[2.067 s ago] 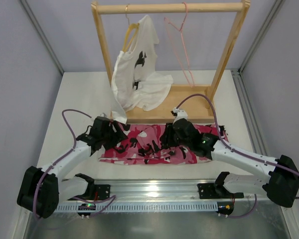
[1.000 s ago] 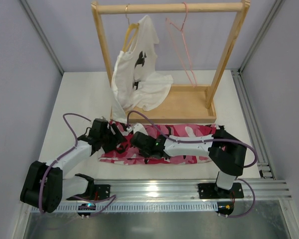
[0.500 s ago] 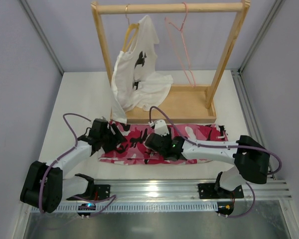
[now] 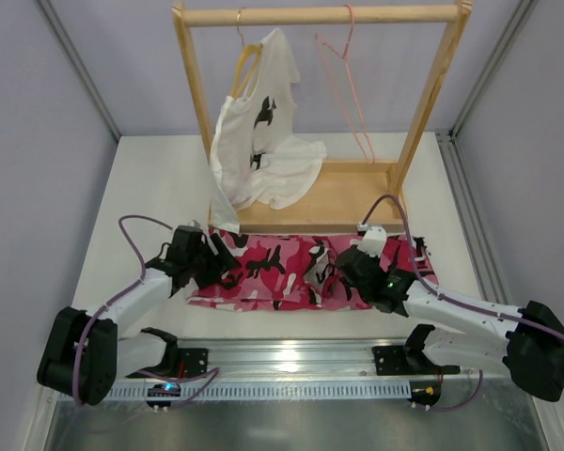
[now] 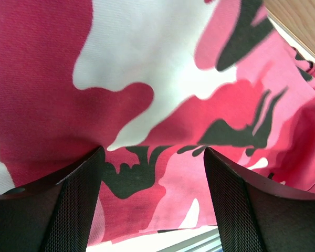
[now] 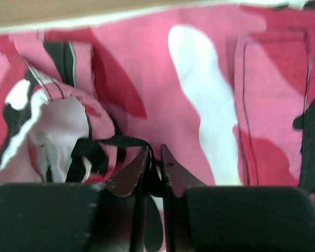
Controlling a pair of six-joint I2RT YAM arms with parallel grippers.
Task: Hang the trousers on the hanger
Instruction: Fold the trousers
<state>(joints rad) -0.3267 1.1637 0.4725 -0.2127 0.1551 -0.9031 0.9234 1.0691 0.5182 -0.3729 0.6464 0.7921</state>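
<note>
The pink, white and black camouflage trousers lie bunched up near the middle on the table in front of the wooden rack. My left gripper is open over their left end; in the left wrist view its wide-apart fingers straddle the cloth with nothing between them. My right gripper is over the trousers' right half. In the right wrist view it is shut on a black strap of the trousers. The thin pink hanger hangs bare on the rack's top bar, far from both grippers.
A white T-shirt with black print hangs on a wooden hanger at the rack's left and drapes onto the rack's wooden base. The rack's uprights stand behind the trousers. A metal rail runs along the near edge.
My right arm has swung from the trousers' left half to their right half over the last second. My left arm has hardly moved. The trousers are now bunched up near the middle.
</note>
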